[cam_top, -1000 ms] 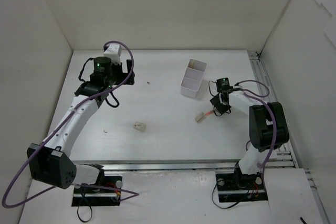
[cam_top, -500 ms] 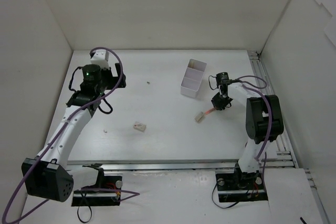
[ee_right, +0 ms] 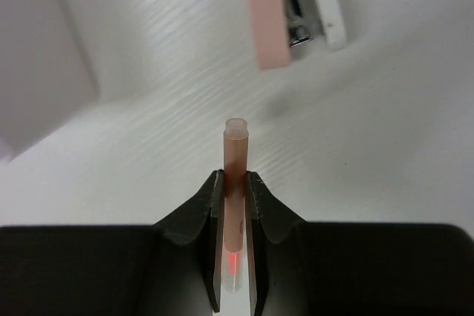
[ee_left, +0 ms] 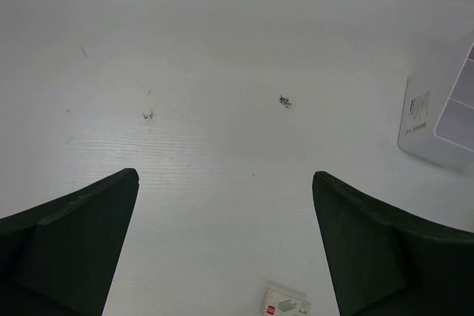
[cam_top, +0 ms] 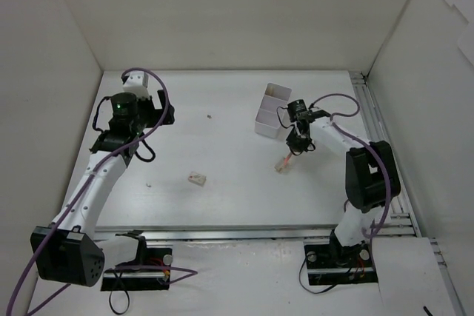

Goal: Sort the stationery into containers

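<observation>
My right gripper (cam_top: 294,146) is shut on a thin red pen (ee_right: 236,159), which stands between its fingers (ee_right: 235,177) with the tip sticking out in front. The white divided container (cam_top: 270,112) stands just to the upper left of that gripper; its wall (ee_right: 41,64) fills the left of the right wrist view. A small pink and white block (cam_top: 281,165) lies on the table below the pen (cam_top: 288,156). A beige block (cam_top: 197,178) lies mid-table and shows between my open left fingers (ee_left: 285,306). My left gripper (cam_top: 164,113) hangs open and empty (ee_left: 224,177) at the far left.
A tiny dark speck (cam_top: 209,117) lies left of the container, and a pale fleck (cam_top: 149,182) sits near the left arm. White walls close in the table on three sides. A metal rail (cam_top: 368,101) runs along the right edge.
My right gripper closed on the red pen and carried it up and left towards the container. The left arm swung further left, its gripper still open.
</observation>
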Robot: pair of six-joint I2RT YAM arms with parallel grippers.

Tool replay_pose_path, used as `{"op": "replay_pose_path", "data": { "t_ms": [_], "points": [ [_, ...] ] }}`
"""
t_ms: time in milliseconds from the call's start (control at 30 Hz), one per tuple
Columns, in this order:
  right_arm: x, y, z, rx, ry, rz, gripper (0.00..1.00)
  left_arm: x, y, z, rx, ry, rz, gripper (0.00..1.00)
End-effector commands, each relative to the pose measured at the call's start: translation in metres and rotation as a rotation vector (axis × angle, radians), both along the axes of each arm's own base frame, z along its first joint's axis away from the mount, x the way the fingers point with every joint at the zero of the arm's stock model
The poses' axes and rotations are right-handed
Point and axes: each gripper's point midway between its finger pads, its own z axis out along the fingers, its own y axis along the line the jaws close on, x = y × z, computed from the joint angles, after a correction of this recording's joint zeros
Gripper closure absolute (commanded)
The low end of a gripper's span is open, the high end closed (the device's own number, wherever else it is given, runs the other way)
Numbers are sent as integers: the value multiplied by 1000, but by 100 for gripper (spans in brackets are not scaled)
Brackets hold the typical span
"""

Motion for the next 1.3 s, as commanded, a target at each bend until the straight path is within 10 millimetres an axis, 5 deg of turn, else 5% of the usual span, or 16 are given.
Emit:
{"op": "replay_pose_path", "data": {
  "t_ms": [0,233,267,300,333,367,433,567,733,1133,1267],
  "points": [
    [22,5,84,-79,-252,94,100,7,-10,37,-48,-119,-48,0],
    [62,8,184,-161,-651,174,100,3,-38,26,-137,-93,-175,0],
    [79,13,221,-183,-813,213,100,1,-41,24,-147,-86,-192,0],
    [83,17,220,-200,-867,255,100,0,-42,24,-154,-84,-198,0],
    [99,25,257,-190,-1054,255,100,-1,-43,22,-159,-74,-202,0],
    [103,32,254,-242,-1089,350,100,-2,-44,22,-163,-72,-202,0],
    [116,40,284,-282,-1246,385,100,-6,-44,23,-169,-70,-203,0],
    [161,59,283,-373,-1257,480,100,-13,-51,19,-205,-68,-239,0],
    [190,71,273,-471,-1315,571,100,-5,-60,19,-209,-62,-287,0],
    [215,57,248,-606,-1292,608,100,9,-65,11,-189,-20,-316,0],
    [219,50,260,-585,-1332,591,100,10,-69,14,-183,-20,-334,0]
  ]
}}
